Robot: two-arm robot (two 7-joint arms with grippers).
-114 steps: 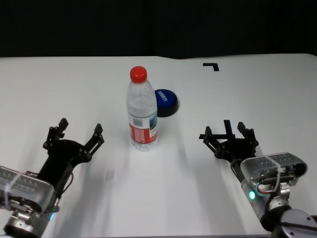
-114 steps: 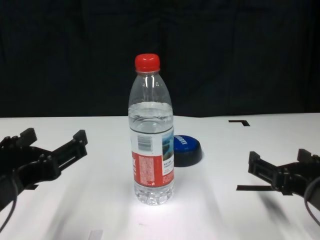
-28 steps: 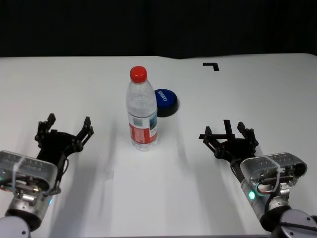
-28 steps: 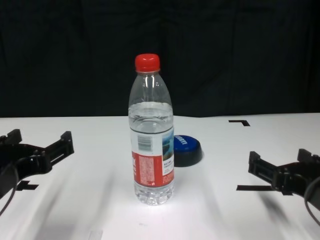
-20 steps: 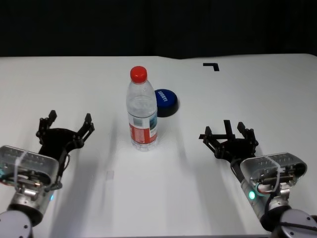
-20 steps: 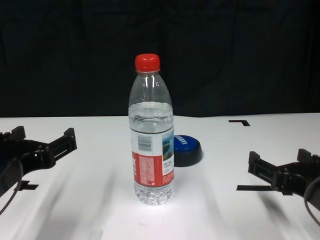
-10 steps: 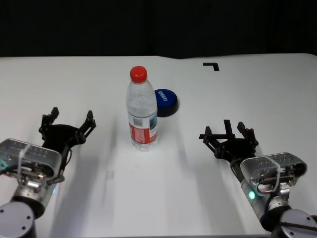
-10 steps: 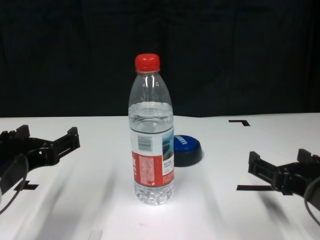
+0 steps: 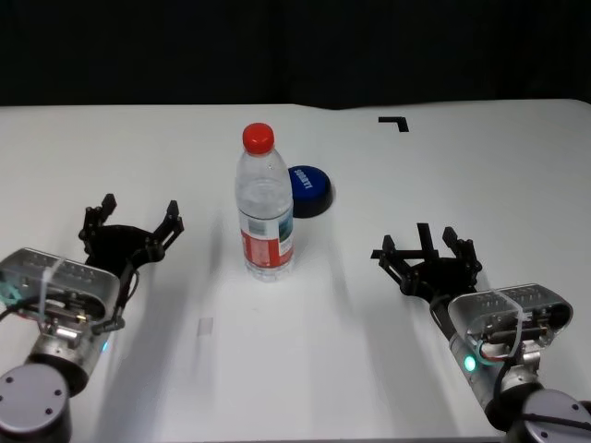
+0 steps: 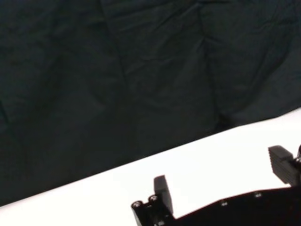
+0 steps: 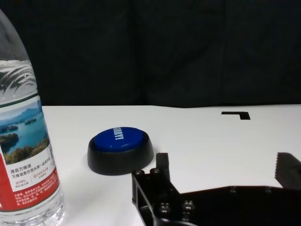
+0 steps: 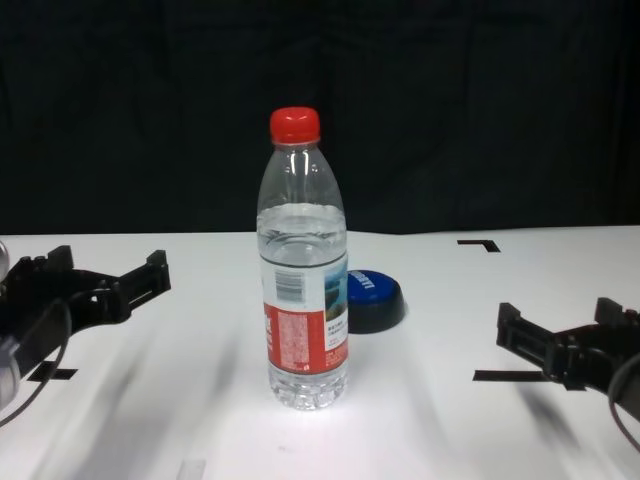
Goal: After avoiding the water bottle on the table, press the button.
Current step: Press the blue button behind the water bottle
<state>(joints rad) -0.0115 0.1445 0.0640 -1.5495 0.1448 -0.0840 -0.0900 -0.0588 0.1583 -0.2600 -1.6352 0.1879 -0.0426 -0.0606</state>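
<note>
Button sits half hidden behind the water bottle; left gripper and right gripper spread wide.

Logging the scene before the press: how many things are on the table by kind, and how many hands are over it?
water bottle: 1
button: 1
hands: 2, the left hand and the right hand, both open
Total: 4, all on or over the table

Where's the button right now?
Head view: the button sits mid-table, just behind and right of the upright water bottle, far from both grippers.
</note>
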